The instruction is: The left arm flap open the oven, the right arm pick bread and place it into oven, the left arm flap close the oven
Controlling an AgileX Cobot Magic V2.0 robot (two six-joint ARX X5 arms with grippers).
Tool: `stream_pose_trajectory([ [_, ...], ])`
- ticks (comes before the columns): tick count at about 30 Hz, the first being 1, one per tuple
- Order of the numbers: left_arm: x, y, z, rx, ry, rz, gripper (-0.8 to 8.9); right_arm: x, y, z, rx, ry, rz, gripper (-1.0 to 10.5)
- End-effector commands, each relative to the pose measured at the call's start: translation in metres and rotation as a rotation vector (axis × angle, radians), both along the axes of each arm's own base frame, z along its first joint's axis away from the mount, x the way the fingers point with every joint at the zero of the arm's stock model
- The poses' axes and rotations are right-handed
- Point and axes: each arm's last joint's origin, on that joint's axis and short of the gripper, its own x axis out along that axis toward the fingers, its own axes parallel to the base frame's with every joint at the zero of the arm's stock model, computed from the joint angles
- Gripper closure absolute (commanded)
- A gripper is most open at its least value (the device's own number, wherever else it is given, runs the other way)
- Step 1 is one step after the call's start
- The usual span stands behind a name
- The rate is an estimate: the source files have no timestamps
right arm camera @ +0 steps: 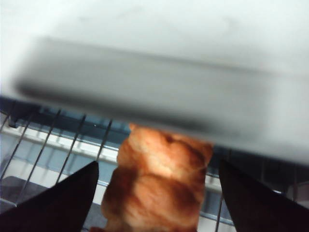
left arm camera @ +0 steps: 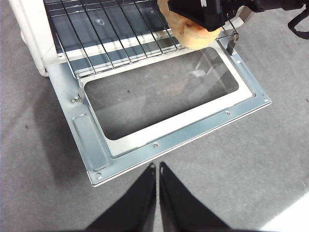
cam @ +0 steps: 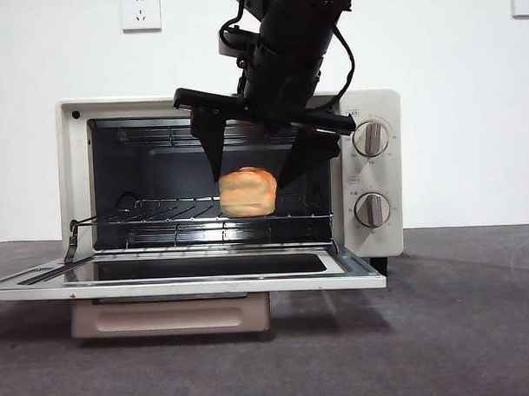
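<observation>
1. Grey desk (cam: 478, 330), oven (cam: 374, 107) door down.
2. Right end effector (cam: 255, 177) spread; bread (cam: 248, 192) between its tips, on rack (cam: 161, 221).
3. Left end effector (left arm camera: 158, 169) pressed together, clear of the door.
4. Your risk: retracting could drag bread off.

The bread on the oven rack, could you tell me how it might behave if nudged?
The bread looks lumpy and rounded, so it might rock rather than slide. Its creased crust suggests it's soft and light. The wire rack beneath could snag it.
</observation>
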Motion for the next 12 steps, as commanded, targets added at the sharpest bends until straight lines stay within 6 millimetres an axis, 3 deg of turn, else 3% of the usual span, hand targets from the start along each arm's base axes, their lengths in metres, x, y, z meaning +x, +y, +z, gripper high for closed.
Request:
stream_pose_trajectory([
  [1,0.001,-0.001,0.002,0.004,-0.012,-0.007,7.97,-0.002,0.007,0.005,0.013,-0.009,0.012,5.4],
  [12,0.001,-0.001,0.002,0.004,-0.013,-0.007,7.97,-0.029,0.001,0.035,-0.004,-0.007,0.063,5.4],
])
